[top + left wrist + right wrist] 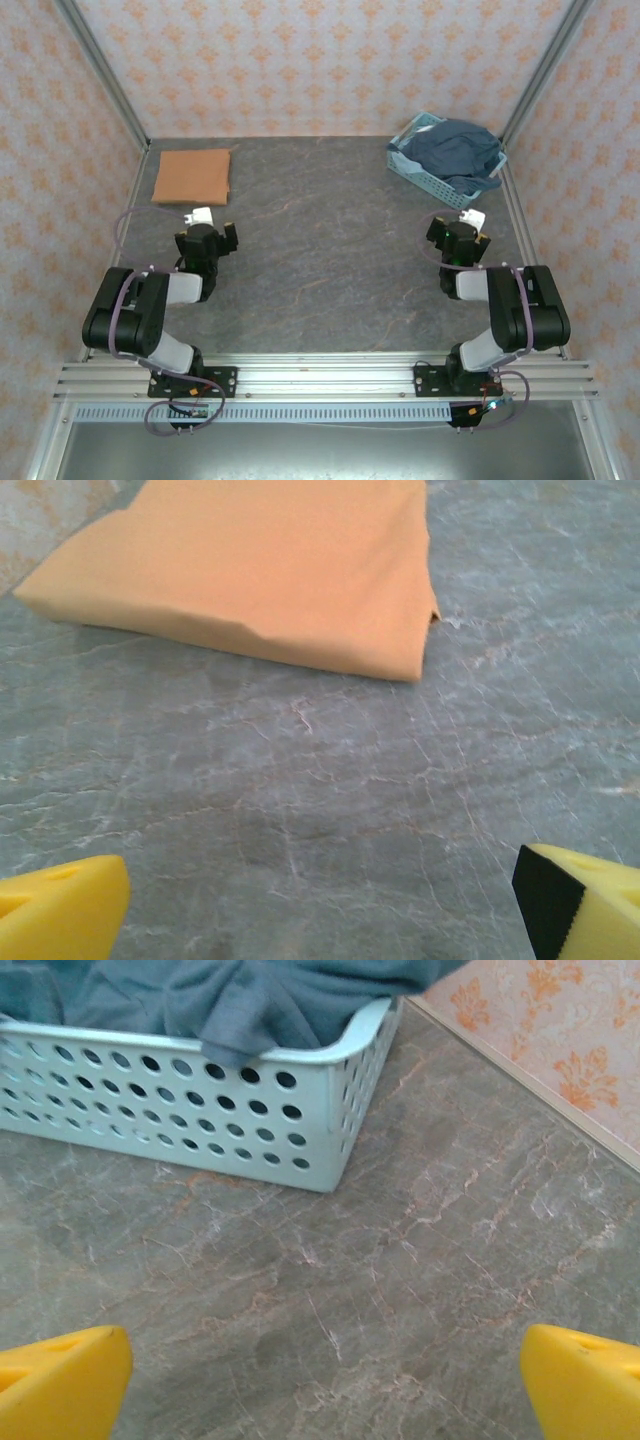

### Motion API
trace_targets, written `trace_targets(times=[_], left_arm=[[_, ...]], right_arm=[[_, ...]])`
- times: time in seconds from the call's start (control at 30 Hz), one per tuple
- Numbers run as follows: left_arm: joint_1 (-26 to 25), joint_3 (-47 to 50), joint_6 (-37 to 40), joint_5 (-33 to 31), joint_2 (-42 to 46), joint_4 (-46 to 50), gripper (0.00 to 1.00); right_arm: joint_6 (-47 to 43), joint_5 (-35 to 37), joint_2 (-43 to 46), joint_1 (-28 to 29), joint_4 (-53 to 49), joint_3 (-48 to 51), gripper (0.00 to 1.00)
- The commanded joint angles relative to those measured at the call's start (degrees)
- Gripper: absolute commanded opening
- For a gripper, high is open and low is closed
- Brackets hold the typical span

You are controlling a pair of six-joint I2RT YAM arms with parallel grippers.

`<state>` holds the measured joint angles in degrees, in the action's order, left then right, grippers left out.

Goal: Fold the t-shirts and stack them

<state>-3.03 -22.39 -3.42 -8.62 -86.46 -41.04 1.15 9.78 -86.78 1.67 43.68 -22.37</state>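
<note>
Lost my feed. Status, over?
Left hand open, right hand open, both empty. Orange t-shirt folded, far left. Blue-grey garment heaped in basket, far right.

My fingers (60, 910) are smooth yellow plastic; the tee (270, 570) is matt cloth, the table (330, 800) veined and stone-like, the basket (300, 1057) smooth plastic, its clothes (250, 1000) matt.

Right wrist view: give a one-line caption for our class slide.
The open right hand faces a light-blue perforated basket holding a crumpled grey-blue garment on the grey table.
</note>
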Motion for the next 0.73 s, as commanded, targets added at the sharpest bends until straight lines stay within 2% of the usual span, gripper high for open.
trace_targets(times=[0.0, 0.03, 0.07, 0.7], left_arm=[[-0.2, -0.9, 2.4, -3.3, 0.3, -4.7, 1.0], [-0.2, -1.7, 1.9, -3.1, 1.1, -1.2, 1.0], [-0.2, -1.1, 2.3, -3.3, 0.4, -3.9, 1.0], [-0.3, -1.3, 2.3, -3.4, 0.8, -2.7, 1.0]], right_arm=[[-0.5, -0.2, 0.0, -0.3, 3.5, 0.1, 0.99], [-0.6, -0.1, -0.1, -0.1, 3.3, 0.0, 0.99], [-0.8, 0.2, -0.2, 0.1, 3.5, 0.0, 0.99], [-2.0, 1.5, -0.4, 1.4, 3.0, -0.5, 0.99]])
